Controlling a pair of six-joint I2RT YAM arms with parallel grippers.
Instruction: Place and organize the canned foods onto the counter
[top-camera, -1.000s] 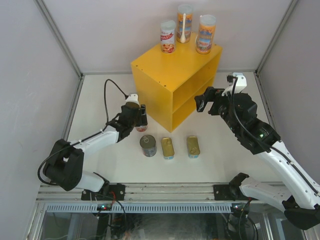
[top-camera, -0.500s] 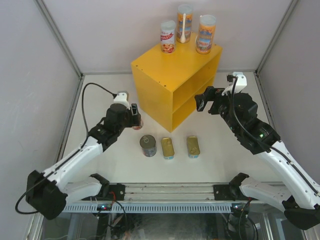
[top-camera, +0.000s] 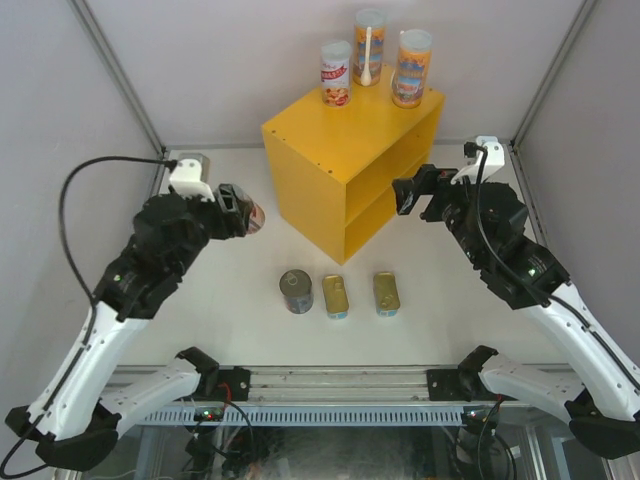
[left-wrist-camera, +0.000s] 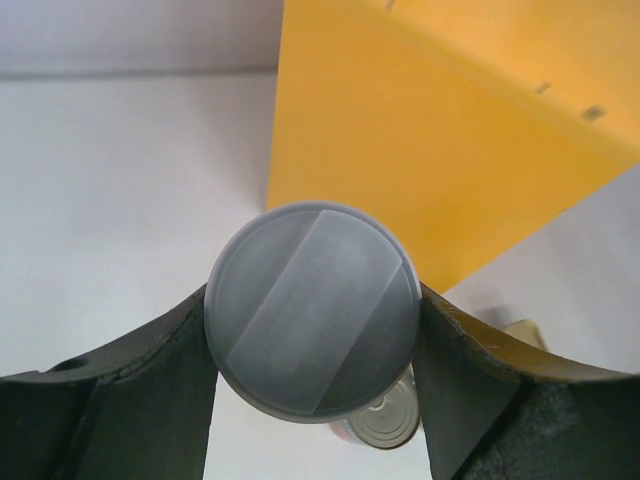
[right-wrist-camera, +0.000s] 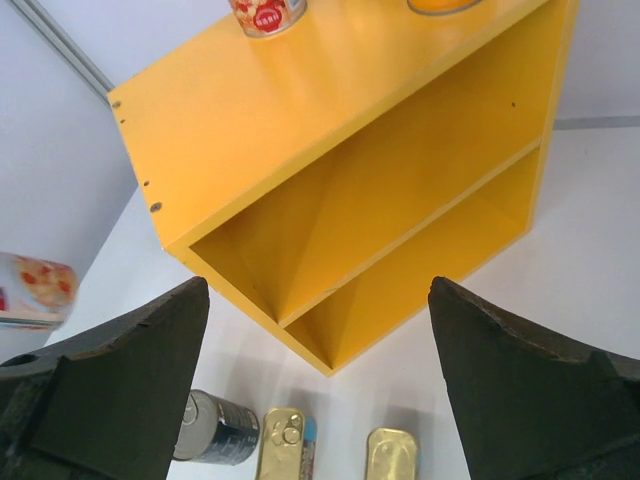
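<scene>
Slim can (left-wrist-camera: 312, 300) clamped in left gripper (left-wrist-camera: 314, 325) (lid toward wrist). Raise above counter (top-camera: 330, 140), stand upright beside three cans (top-camera: 336, 72). Right gripper (right-wrist-camera: 318, 290) wide, empty.

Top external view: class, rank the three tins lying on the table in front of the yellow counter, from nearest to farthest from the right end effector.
Measured from the right end effector:
1. The right-hand gold-topped flat tin, at the right end of the row.
2. The other gold-topped flat tin, in the middle of the row.
3. The dark round tin, at the left end of the row.
</scene>
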